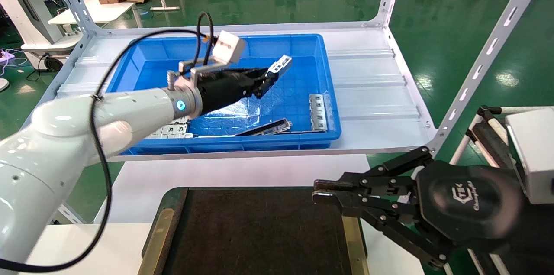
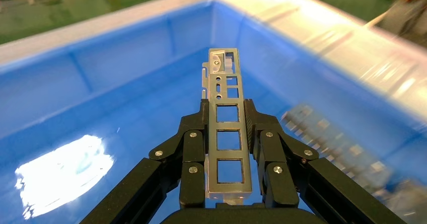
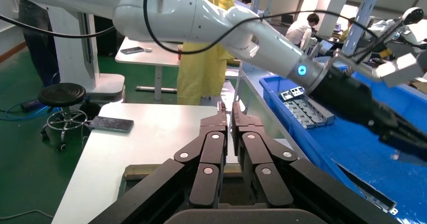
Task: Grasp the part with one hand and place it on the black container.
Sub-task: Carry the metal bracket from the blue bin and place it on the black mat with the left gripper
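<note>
My left tool (image 2: 229, 151) pinches the part (image 2: 226, 133) by its long edges: light, stiff, slippery. Right tool (image 3: 227, 114), pressed together, waits at the black container's (image 1: 259, 231) 3 o'clock.

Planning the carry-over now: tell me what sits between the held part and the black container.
The left gripper holds the part above the blue bin. Toward the black container, the bin's near wall lies between, likely cleared at this height. The right gripper, shut, hovers over the container's right edge; its middle looks free.
</note>
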`<control>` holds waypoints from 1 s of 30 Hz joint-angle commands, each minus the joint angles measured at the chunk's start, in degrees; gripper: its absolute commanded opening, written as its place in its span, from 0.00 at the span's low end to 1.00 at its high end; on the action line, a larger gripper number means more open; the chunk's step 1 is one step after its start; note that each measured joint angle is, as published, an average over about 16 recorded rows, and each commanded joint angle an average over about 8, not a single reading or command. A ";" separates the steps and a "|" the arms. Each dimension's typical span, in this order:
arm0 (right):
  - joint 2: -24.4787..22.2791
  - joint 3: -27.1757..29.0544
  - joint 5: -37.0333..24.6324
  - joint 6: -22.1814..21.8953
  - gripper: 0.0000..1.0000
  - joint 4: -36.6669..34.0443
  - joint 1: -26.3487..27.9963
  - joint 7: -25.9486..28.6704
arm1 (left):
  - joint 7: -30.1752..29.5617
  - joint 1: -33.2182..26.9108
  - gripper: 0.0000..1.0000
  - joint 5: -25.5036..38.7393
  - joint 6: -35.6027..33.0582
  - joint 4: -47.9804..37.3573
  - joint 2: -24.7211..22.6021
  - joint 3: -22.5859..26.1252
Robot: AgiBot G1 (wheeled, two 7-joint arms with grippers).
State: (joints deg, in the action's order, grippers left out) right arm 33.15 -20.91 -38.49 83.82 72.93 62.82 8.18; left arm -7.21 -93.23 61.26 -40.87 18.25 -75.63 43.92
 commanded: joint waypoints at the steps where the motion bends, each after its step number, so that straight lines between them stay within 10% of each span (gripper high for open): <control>1: 0.00 0.00 0.00 0.00 0.00 0.00 0.00 0.00 | 0.34 -0.85 0.00 -1.47 -1.64 -0.24 0.41 -0.69; 15: 0.00 -0.01 0.01 0.00 0.00 0.00 0.00 -0.01 | -2.15 6.97 0.00 -8.38 -21.52 19.78 15.70 -3.32; 30: -0.01 -0.02 0.02 -0.01 0.00 0.00 0.01 -0.01 | -14.06 26.09 0.00 -9.31 -12.11 54.40 31.25 -2.28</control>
State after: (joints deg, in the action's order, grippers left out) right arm 33.15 -20.93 -38.48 83.81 72.93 62.83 8.17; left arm -21.11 -67.17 51.95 -53.04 71.08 -44.97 41.82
